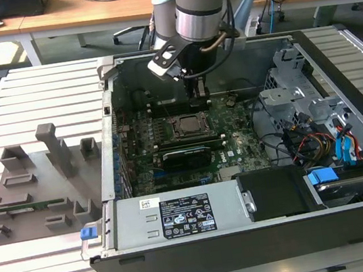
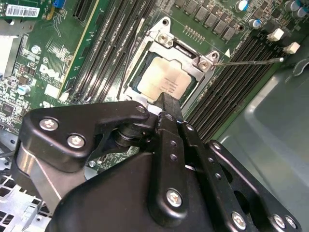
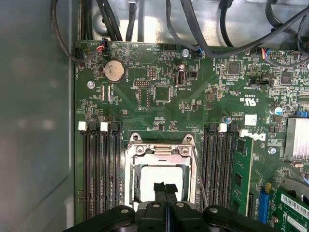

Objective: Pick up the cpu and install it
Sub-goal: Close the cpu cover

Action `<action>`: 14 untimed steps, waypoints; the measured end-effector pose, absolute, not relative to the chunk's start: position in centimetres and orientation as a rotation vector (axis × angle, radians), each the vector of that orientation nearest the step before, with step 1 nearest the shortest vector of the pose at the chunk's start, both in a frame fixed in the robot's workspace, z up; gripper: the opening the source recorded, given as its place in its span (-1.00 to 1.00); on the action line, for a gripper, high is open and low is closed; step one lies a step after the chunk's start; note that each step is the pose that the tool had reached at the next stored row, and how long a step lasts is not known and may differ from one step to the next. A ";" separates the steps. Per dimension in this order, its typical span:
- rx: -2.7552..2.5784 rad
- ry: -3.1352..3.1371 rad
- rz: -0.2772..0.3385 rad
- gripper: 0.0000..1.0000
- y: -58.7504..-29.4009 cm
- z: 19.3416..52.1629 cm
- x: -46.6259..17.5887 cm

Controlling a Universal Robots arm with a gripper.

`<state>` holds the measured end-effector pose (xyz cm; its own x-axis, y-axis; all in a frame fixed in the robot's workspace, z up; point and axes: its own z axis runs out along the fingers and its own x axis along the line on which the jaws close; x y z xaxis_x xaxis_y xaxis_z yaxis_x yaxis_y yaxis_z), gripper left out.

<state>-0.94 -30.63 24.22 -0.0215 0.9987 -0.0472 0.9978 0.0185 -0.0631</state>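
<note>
The cpu (image 3: pixel 153 177) lies flat inside the metal-framed socket (image 3: pixel 133 169) on the green motherboard (image 3: pixel 145 104), its pale silvery top facing up. The second wrist view shows the cpu (image 2: pixel 161 79) seated within the socket frame (image 2: pixel 159 41). My gripper (image 3: pixel 165 189) hangs just above the chip's near edge, its two black fingers pressed together with nothing between them. In the exterior view the gripper (image 1: pixel 197 96) reaches down into the open computer case (image 1: pixel 114 98), right behind the socket (image 1: pixel 185 126).
Dark memory slots (image 3: pixel 99 169) flank the socket, and a green memory stick (image 3: pixel 241 176) stands in one. A thin socket lever (image 2: pixel 251 61) sticks out sideways. The case holds a power supply (image 1: pixel 180 218), drive cage (image 1: pixel 297 84) and cables (image 1: pixel 319 143). A grey fixture (image 1: pixel 35 188) sits at the exterior view's left.
</note>
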 end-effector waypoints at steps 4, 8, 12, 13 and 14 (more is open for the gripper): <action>-2.190 -2.234 0.122 -0.79 -30.6 24.0 -1.3; -2.190 -2.234 0.122 -0.79 -30.6 23.4 -1.5; -2.190 -2.234 0.122 -0.79 -30.6 22.7 -1.6; -2.190 -2.234 0.122 -0.79 -30.6 22.5 -1.7; -2.190 -2.234 0.123 -0.79 -30.6 22.4 -1.9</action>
